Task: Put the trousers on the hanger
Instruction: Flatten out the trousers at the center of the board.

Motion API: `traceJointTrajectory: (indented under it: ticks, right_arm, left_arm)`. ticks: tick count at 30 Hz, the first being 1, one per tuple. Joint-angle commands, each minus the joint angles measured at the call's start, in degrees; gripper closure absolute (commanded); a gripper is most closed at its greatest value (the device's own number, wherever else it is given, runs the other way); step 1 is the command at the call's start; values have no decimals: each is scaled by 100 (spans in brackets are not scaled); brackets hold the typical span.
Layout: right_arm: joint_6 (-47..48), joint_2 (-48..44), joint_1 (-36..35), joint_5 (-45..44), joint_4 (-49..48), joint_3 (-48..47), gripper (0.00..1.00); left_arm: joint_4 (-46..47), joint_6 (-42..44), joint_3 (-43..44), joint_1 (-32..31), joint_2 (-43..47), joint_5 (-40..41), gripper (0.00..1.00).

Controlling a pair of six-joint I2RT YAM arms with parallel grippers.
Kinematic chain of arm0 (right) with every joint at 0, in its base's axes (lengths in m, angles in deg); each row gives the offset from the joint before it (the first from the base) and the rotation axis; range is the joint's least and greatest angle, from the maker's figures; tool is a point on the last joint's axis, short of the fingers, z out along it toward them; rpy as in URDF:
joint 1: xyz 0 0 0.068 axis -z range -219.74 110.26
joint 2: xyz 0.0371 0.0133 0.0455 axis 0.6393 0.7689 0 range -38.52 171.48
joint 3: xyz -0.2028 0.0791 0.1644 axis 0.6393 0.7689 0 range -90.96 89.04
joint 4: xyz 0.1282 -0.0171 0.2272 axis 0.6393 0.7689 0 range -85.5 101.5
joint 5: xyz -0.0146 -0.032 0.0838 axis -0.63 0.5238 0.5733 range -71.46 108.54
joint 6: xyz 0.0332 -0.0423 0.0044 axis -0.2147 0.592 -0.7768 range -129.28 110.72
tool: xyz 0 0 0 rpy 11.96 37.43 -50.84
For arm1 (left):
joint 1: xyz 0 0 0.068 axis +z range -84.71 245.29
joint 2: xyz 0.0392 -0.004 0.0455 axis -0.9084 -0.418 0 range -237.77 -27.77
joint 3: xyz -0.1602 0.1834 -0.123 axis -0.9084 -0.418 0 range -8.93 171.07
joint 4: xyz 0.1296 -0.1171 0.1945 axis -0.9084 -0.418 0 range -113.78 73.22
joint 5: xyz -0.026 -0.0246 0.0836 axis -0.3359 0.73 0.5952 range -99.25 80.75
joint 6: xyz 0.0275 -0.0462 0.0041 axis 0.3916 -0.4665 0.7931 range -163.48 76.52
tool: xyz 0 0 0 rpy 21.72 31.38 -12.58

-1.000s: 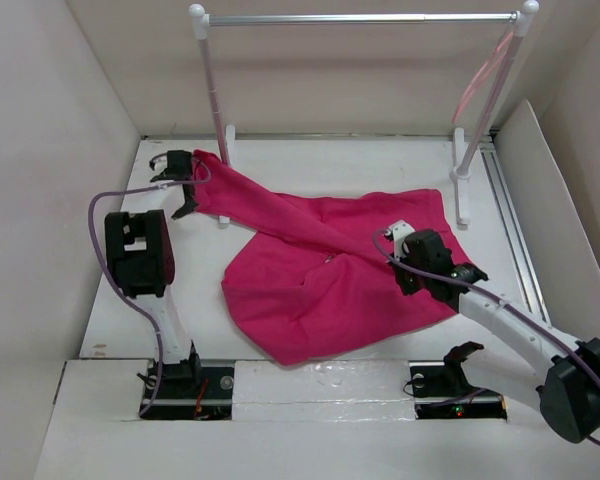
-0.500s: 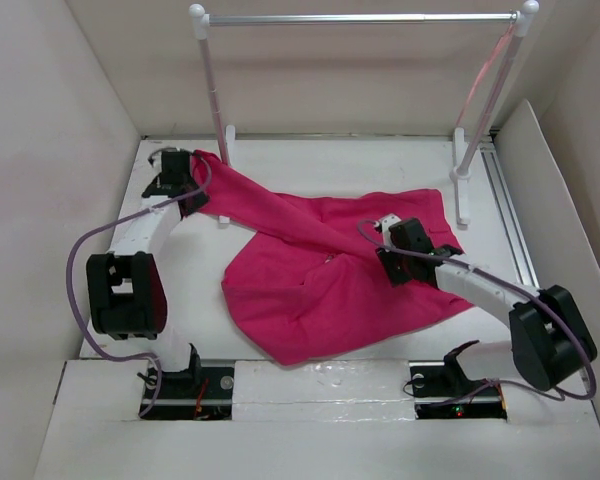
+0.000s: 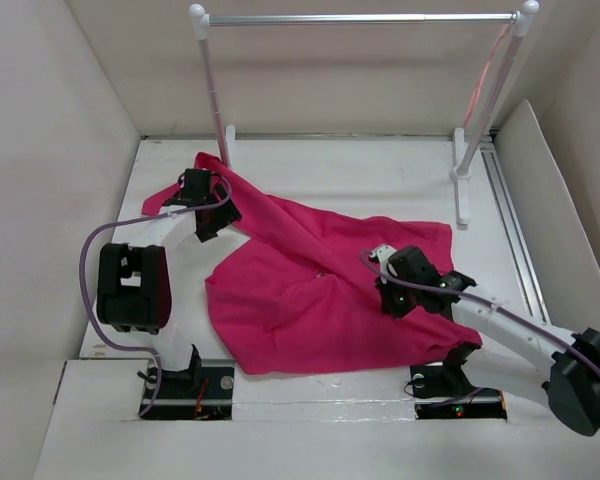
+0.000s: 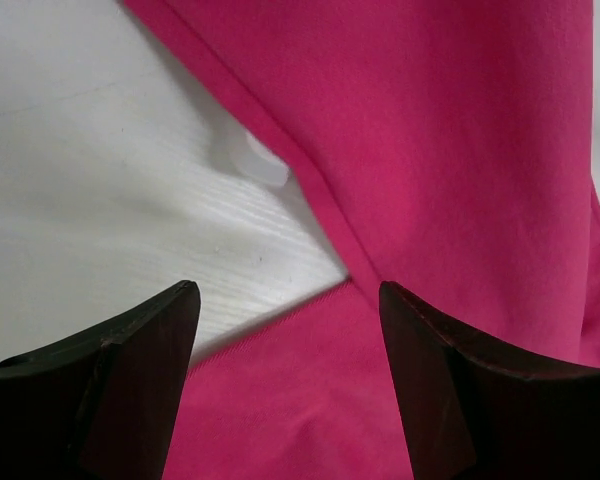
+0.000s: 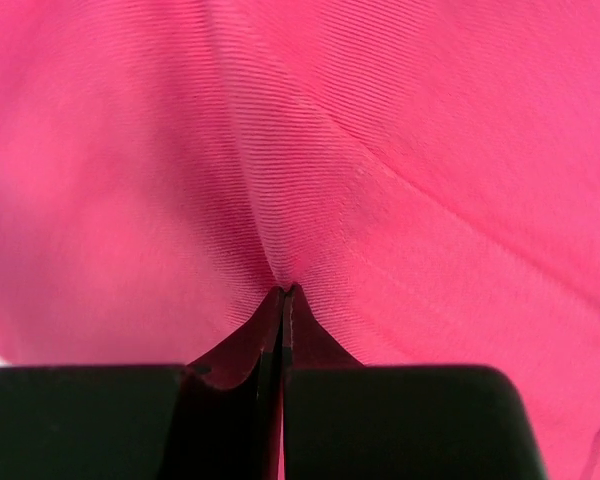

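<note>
The magenta trousers (image 3: pixel 310 290) lie spread and creased on the white table, one leg running up to the far left. My left gripper (image 3: pixel 218 213) hovers over that leg, open, with cloth and bare table showing between its dark fingers (image 4: pixel 145 350); nothing is held at the left gripper (image 4: pixel 288 290). My right gripper (image 3: pixel 390 295) is on the right part of the trousers (image 5: pixel 430 150), shut, with a pinched pucker of cloth at the tips of the right gripper (image 5: pixel 283 290). The pale-pink hanger (image 3: pixel 483 75) hangs at the right end of the rack.
A rack with white posts and a silver bar (image 3: pixel 360 18) stands at the back, its feet (image 3: pixel 463 205) on the table. A metal rail (image 3: pixel 510 220) runs along the right side. White walls (image 3: pixel 50 150) close in left, back and right.
The left gripper opened, let go of the leg and moved right and nearer. The right gripper shut on the cloth and pulled nearer; the trousers slid toward the near edge.
</note>
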Motion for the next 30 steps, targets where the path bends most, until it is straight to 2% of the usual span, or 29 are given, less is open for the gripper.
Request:
traceJointTrajectory:
  ticks: [1, 2, 3, 4, 6, 7, 9, 12, 14, 17, 19, 23, 30]
  right_arm:
    - [-195, -354, -298, 778, 728, -37, 100]
    - [-177, -408, -299, 753, 798, -134, 96]
    - [-124, -443, -299, 457, 1025, -465, 87]
    - [-20, -487, -299, 193, 1140, -677, 56]
    - [156, -452, -63, -639, 1229, -1108, 30]
    - [305, -287, 460, -758, 1020, -1476, 19]
    - [736, -14, 1165, -602, 573, -1628, 17]
    - [878, 592, 2280, -487, -447, -1585, 16]
    - [747, 839, 2687, -548, -921, -1550, 18]
    - [571, 1129, 3452, -514, -1274, -1541, 20]
    - [457, 1323, 3838, -583, -1355, -1576, 20]
    - [212, 1771, 4279, -768, -1293, -1839, 16]
    - [-185, 2948, 4491, 251, -1548, -2121, 17]
  left_arm:
    - [312, -181, 244, 20, -300, -3, 32]
    - [321, -164, 296, 20, -362, 6, 32]
    - [321, -155, 401, 20, -528, 41, 33]
    - [330, -181, 446, 20, -608, 85, 34]
    - [426, -146, 577, 20, -827, 59, 36]
    - [400, -146, 683, 20, -959, 50, 37]
    - [417, -129, 736, 20, -1021, -20, 39]
    - [400, -67, 745, 20, -951, -152, 45]
    - [339, 29, 736, 20, -811, -257, 47]
    - [356, 47, 535, 20, -461, -328, 55]
    - [522, -84, 237, 20, -223, -415, 56]
    - [594, -137, -28, -94, 217, -232, 55]
    - [347, -120, 270, -94, 174, 400, 53]
